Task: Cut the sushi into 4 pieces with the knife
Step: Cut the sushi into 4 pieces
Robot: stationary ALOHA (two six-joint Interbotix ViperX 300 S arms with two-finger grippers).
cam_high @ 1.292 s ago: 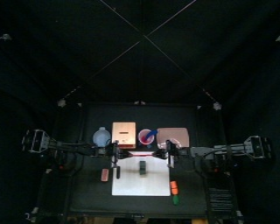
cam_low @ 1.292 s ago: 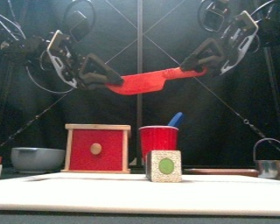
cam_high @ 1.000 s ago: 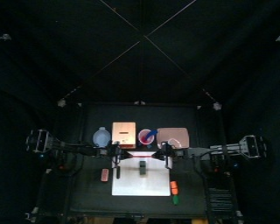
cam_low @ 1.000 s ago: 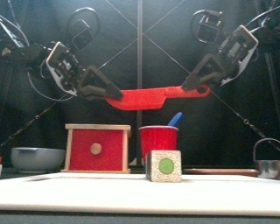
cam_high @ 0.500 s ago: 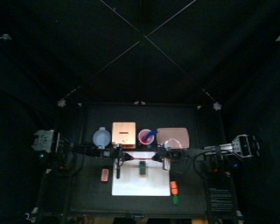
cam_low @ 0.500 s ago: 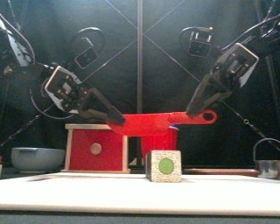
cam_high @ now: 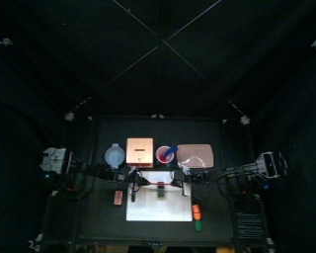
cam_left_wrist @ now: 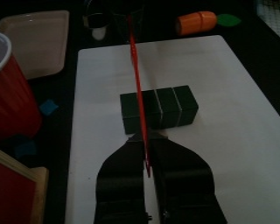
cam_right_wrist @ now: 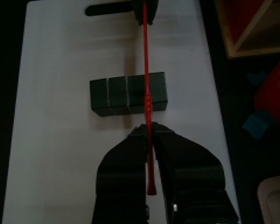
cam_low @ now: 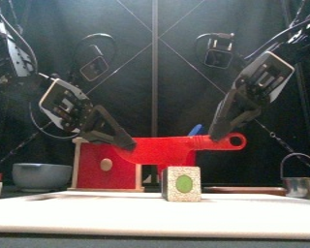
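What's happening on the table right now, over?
Left gripper and right gripper shut on red knife, one per end. Knife just over sushi roll, roll uncut. Nothing in the way.

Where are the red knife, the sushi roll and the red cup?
red knife (cam_low: 170, 150): front view, middle of the blade.
sushi roll (cam_low: 182, 182): front view, end face with the green centre.
red cup (cam_left_wrist: 7, 87): left wrist view, side wall.

sushi roll (cam_left_wrist: 163, 107): dark green, whole, on white board (cam_left_wrist: 213, 79) | red knife (cam_low: 184, 147): level above
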